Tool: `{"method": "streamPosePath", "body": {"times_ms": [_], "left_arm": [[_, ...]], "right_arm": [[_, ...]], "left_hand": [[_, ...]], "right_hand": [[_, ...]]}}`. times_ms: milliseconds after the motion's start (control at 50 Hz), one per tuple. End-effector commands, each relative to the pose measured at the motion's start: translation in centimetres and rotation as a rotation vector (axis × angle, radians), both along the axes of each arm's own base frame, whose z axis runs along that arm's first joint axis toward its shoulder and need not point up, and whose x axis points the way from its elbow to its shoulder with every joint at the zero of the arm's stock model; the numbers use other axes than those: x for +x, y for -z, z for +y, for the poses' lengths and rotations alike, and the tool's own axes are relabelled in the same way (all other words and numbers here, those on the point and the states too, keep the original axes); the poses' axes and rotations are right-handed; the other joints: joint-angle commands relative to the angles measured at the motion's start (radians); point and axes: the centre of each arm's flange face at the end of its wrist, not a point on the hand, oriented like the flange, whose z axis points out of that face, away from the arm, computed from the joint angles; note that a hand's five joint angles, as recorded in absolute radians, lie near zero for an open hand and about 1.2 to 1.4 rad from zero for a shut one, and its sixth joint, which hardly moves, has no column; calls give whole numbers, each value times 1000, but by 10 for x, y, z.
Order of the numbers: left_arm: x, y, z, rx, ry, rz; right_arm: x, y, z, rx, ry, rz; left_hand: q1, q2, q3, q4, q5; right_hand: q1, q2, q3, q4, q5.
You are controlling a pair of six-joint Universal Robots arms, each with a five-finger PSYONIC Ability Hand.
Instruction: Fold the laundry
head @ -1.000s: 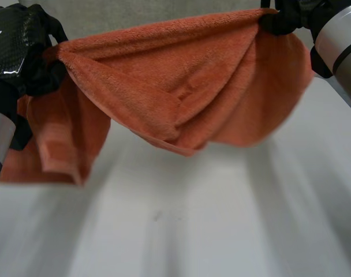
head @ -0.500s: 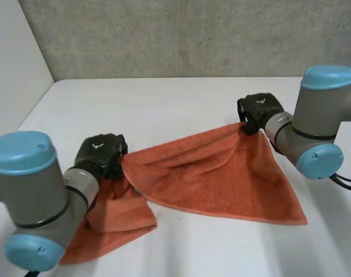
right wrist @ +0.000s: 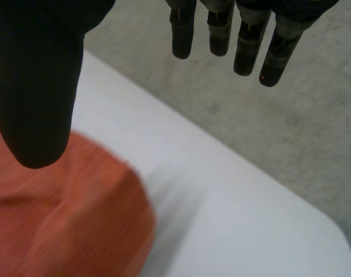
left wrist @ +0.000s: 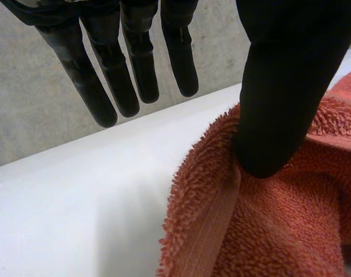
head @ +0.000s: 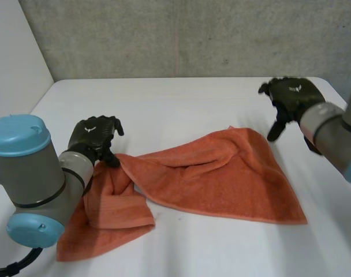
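An orange towel (head: 221,179) lies crumpled on the white table (head: 175,104), its left part folded over itself beside my left arm. My left hand (head: 93,134) hovers at the towel's left edge with its fingers (left wrist: 135,63) straight and spread. Its thumb tip rests on the hem of the towel (left wrist: 268,219) without pinching it. My right hand (head: 292,95) is open and raised just beyond the towel's far right corner. Its thumb (right wrist: 37,86) hangs above the towel (right wrist: 60,219), apart from the straight fingers (right wrist: 245,40).
A grey concrete wall (head: 193,34) runs behind the table's far edge. A white side wall (head: 14,52) stands at the left. Bare tabletop lies beyond the towel and in front of it.
Both hands have opened and let go of the towel, which now lies slack on the table. The right hand has lifted away to the right of the corner it held.
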Motion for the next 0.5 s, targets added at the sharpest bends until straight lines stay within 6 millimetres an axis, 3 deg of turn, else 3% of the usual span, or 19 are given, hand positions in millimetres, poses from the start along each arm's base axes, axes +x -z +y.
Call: {"method": "streamPosePath", "body": {"times_ms": [20,140,180,280,500], "left_arm": [[2,4,-2,10,-7,-2],[2,4,-2,11,-7,-4],[3,4,-2,12,-8,-5],[3,4,-2,12,-10,-6],[3,4,-2,14,-12,-5]], "right_arm": [[-27,28,60,104,-99,126],[-37,49,82,152,-138,163],[-38,65,91,164,-160,160],[-42,80,95,156,-157,156],[-44,104,100,179,-213,144]], "left_hand": [[61,71,70,71,73],[73,83,82,83,85],[96,106,106,106,108],[263,273,272,273,275],[290,300,299,300,302]], "right_hand": [[88,75,83,64,51],[112,99,106,87,75],[126,114,121,102,89],[156,143,150,131,119],[250,237,244,225,213]]}}
